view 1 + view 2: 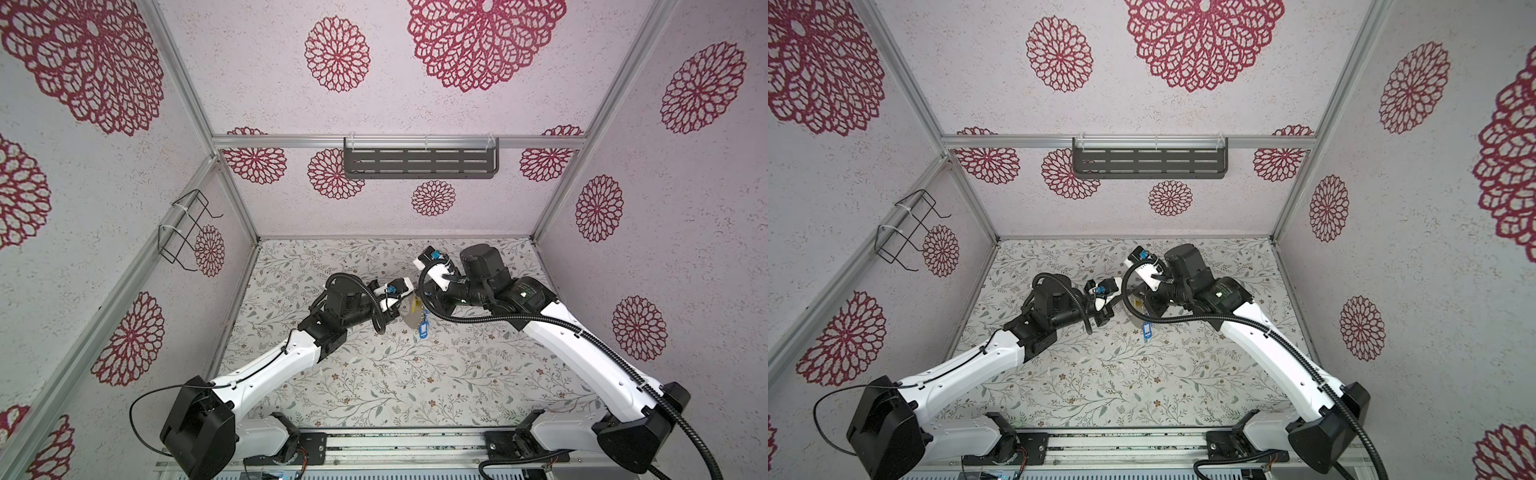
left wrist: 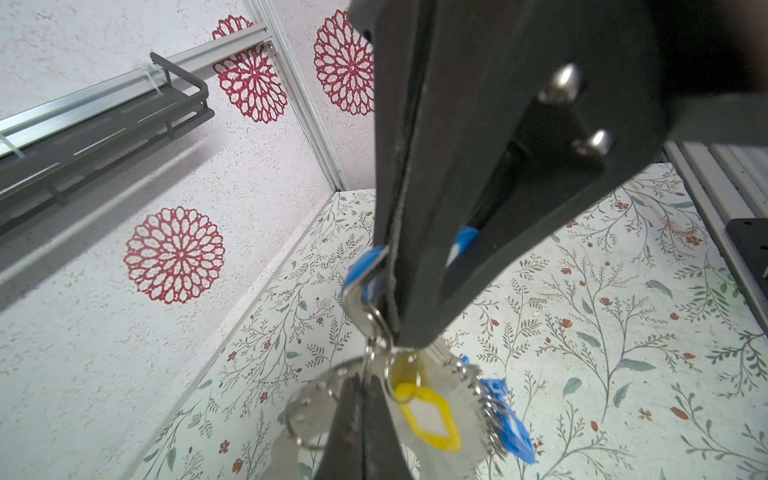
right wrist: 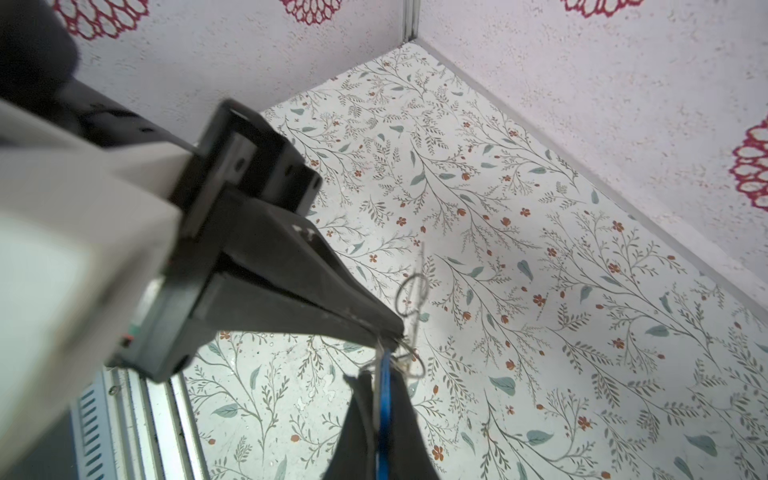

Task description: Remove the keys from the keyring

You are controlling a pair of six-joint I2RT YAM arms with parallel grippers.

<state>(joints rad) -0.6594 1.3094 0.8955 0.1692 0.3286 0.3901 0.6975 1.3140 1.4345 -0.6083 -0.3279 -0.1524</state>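
Working one key free: right gripper clenched on a blue tag (image 2: 365,270); left gripper pinched shut on the bunch's silver loops (image 3: 412,294); keyring (image 1: 409,319) hangs mid-frame between them; next, likely draw apart gently, sliding the tag's loop off.

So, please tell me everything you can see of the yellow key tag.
The yellow key tag is an oblong plastic frame, angular like a diamond, around a white label window. It hangs tilted from a small silver loop, against a pale flat piece, beside blue tags. The shut left end effector ends right at that loop.
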